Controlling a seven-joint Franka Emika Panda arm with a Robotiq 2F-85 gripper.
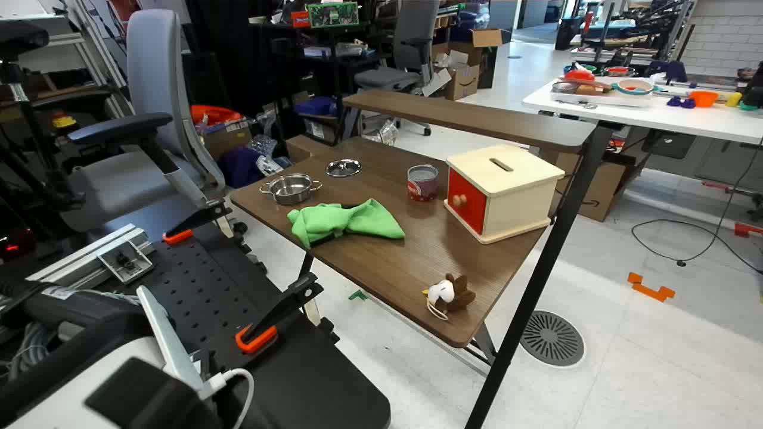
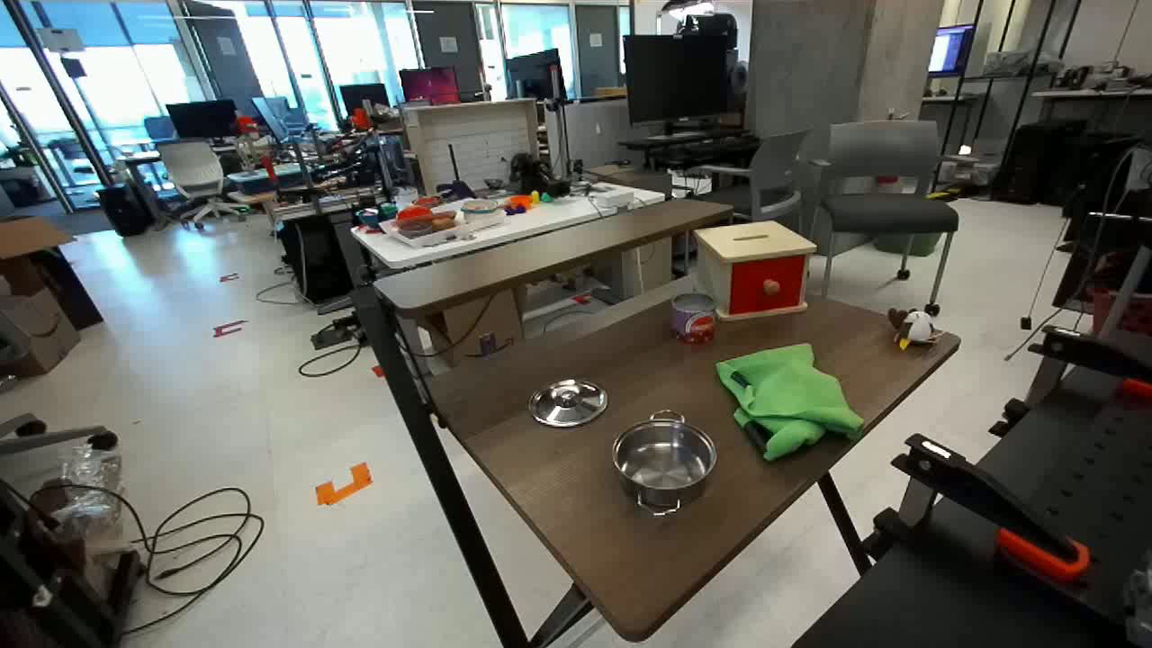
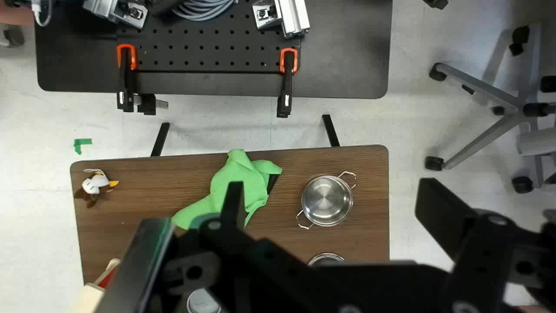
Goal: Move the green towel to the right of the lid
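Note:
The green towel lies crumpled on the brown table, near its edge by the black bench. A dark strip shows from under it. It also shows in an exterior view and in the wrist view. The round silver lid lies flat on the table, knob up, in both exterior views. In the wrist view only the rim of the lid shows above the gripper body. My gripper is open and empty, high above the table. Its left finger overlaps the towel in the picture. Neither exterior view shows the gripper.
A small steel pot with two handles stands beside the towel and lid. A tin can, a wooden box with a red door and a bird toy are on the table. A raised shelf runs along its far side.

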